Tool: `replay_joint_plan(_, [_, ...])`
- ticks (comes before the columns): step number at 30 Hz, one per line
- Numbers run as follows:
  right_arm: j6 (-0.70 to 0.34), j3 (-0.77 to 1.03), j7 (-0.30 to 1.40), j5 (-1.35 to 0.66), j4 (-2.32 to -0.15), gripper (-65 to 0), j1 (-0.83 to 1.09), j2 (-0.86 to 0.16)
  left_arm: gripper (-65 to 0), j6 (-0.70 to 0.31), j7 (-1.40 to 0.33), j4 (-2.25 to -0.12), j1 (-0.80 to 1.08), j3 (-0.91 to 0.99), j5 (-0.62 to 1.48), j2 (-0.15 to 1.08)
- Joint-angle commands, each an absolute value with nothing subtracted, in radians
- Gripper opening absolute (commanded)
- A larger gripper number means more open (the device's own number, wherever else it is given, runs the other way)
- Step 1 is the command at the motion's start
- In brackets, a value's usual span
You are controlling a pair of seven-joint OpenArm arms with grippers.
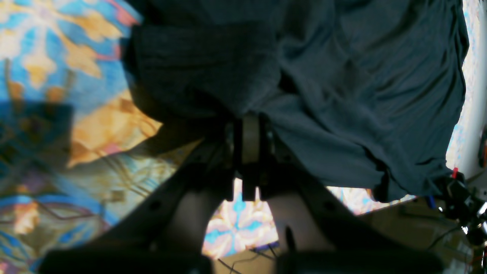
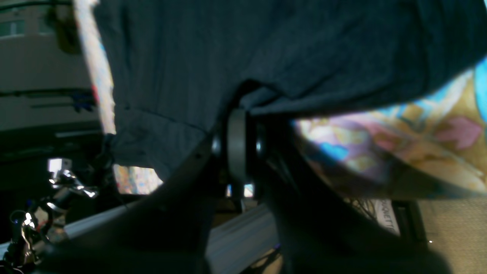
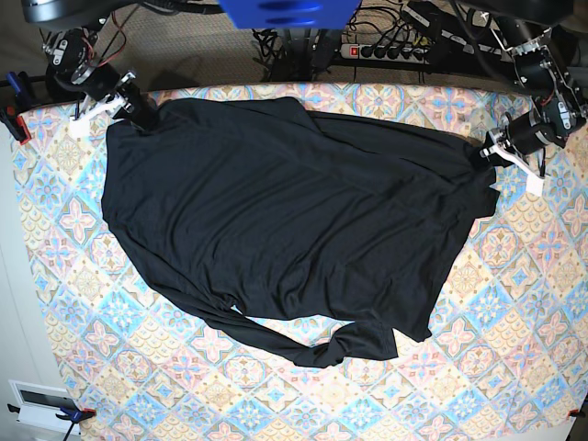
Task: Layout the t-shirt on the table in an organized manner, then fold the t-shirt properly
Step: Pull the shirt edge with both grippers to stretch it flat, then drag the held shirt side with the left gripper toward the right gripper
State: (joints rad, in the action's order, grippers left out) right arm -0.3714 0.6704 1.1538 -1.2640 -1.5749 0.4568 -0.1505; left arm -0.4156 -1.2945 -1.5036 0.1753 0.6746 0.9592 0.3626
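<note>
T-shirt (image 3: 276,230) spread across patterned bench (image 3: 514,367), rumpled, one sleeve trailing toward near edge; layout step judged under way, folding not begun. Left gripper (image 3: 489,152) at garment's far corner, jaws shut tight on fabric edge (image 1: 251,114), anchoring that side. Right gripper (image 3: 138,115) at opposite far corner, jaws closed on cloth (image 2: 243,102) bunched over them. Two-corner hold presumably permits stretching cloth taut and pulling wrinkles flat.
</note>
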Motion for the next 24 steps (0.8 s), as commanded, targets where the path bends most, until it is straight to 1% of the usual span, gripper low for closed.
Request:
replay_joint_plan(1, [-0.381,0.69,1.15,-1.282,-1.59,-63.3,0.461,-0.166,-65.0,-0.418,-1.28,-1.517,0.16,0.679,0.981,0.38])
replay_joint_plan(6, [-0.39,0.702,1.153,-1.285,-1.59,-63.3,0.461,-0.166,-65.0,-0.42,-1.28,-1.517,0.122,0.68,0.989,0.38])
replay_joint_plan(9, [-0.478,0.702,1.15,-1.285,-1.592,-63.3,0.456,-0.166,-65.0,-0.42,-1.28,-1.517,0.088,0.68,0.989,0.375])
replay_joint_plan(11, [-0.504,0.702,1.147,-1.285,-1.592,-63.3,0.456,-0.166,-65.0,-0.42,-1.28,-1.517,0.062,0.679,0.989,0.374])
replay_joint_plan(18, [-0.506,0.736,1.145,-1.285,-1.592,-63.3,0.453,-0.168,-65.0,-0.418,-1.28,-1.517,-0.042,0.674,0.978,0.344])
replay_joint_plan(24, [-0.506,0.75,1.145,-1.285,-1.581,-63.3,0.364,-0.168,-65.0,-0.418,-1.27,-1.465,-0.134,0.673,0.901,0.306])
